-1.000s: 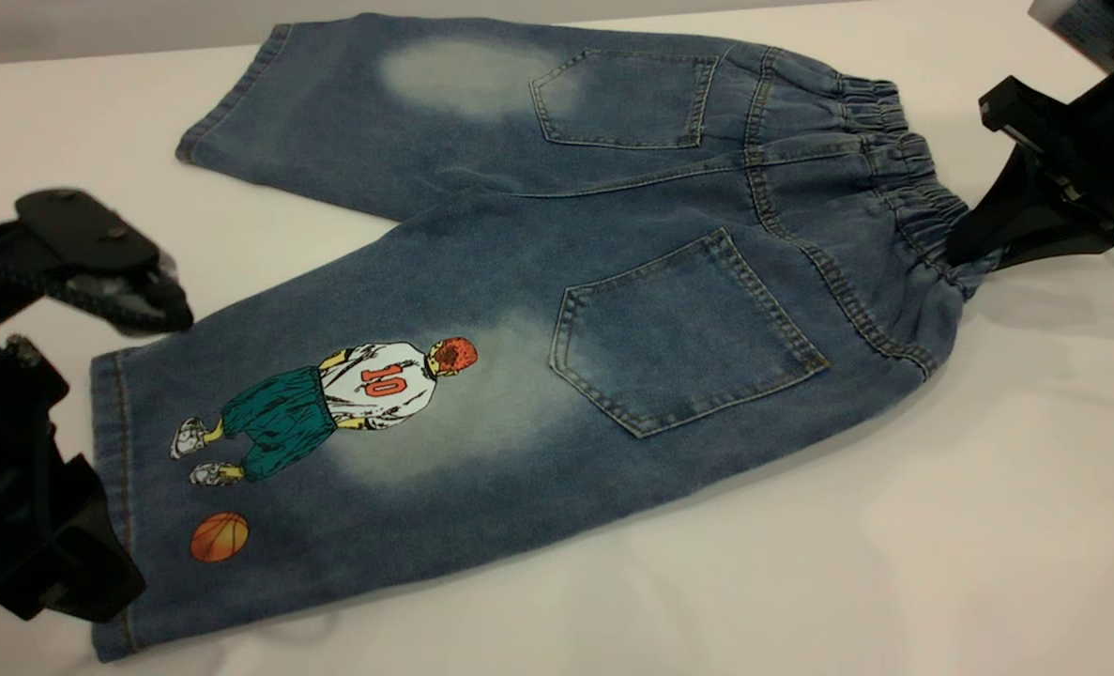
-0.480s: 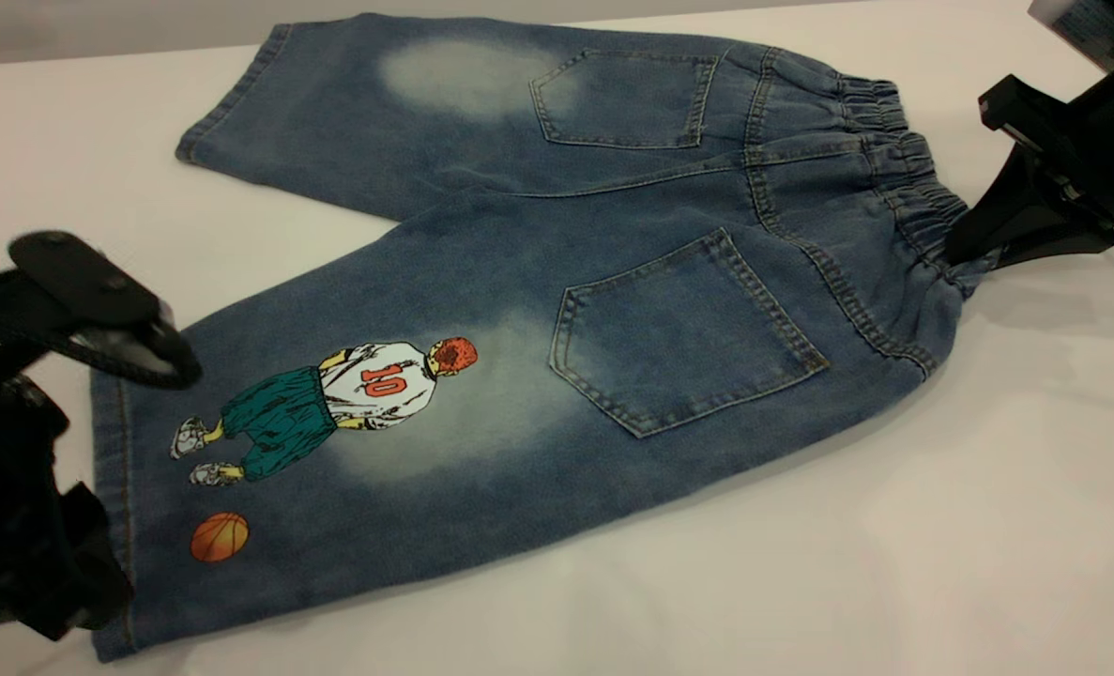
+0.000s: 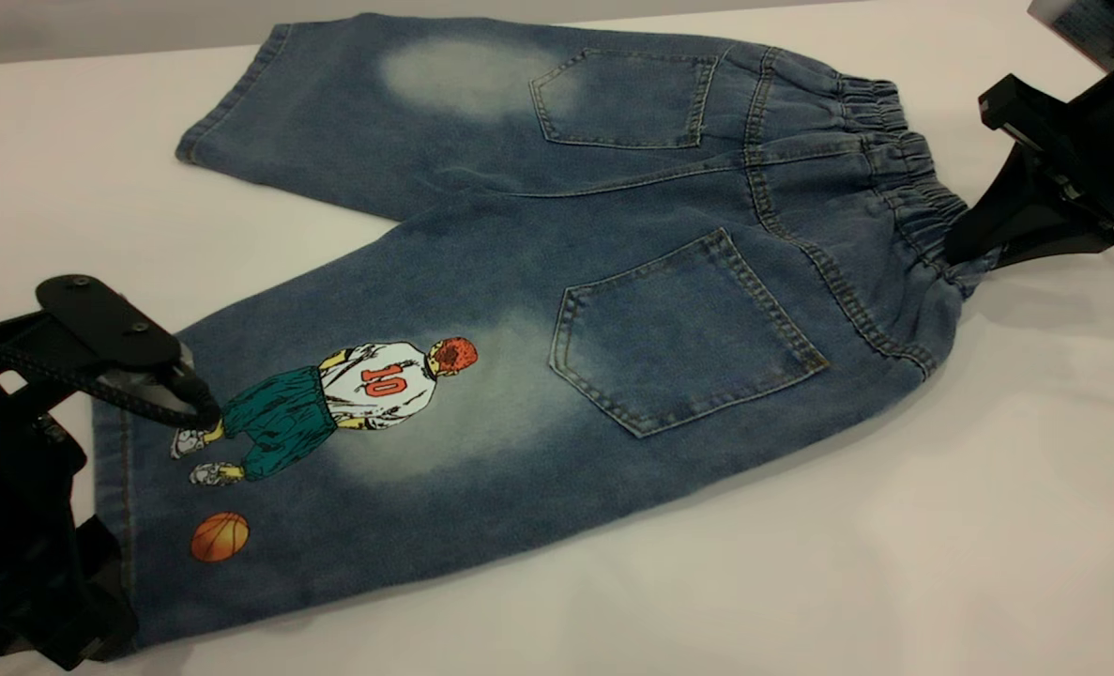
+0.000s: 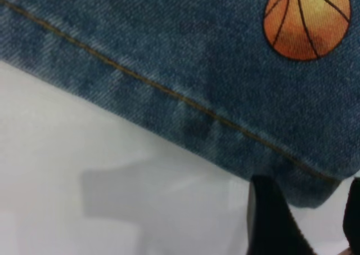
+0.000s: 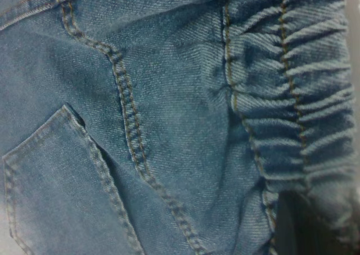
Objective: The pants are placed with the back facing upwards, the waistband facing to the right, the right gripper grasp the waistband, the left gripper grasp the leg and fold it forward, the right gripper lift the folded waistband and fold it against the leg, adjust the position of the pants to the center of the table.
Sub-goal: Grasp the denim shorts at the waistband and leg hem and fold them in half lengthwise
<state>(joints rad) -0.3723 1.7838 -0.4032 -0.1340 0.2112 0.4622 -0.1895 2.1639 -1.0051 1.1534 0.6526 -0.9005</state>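
The denim shorts [image 3: 557, 310] lie flat on the white table [image 3: 894, 563], back side up, both rear pockets showing, faded patches on each leg. A basketball player print [image 3: 331, 404] and an orange basketball print [image 3: 219, 536] mark the near leg. The elastic waistband [image 3: 904, 178] points right, where the right gripper [image 3: 965, 252] is clamped onto its gathered edge. The left gripper [image 3: 134, 498] sits at the near leg's hem [image 4: 169, 92], fingers spread apart, both low by the corner, one on each side of it.
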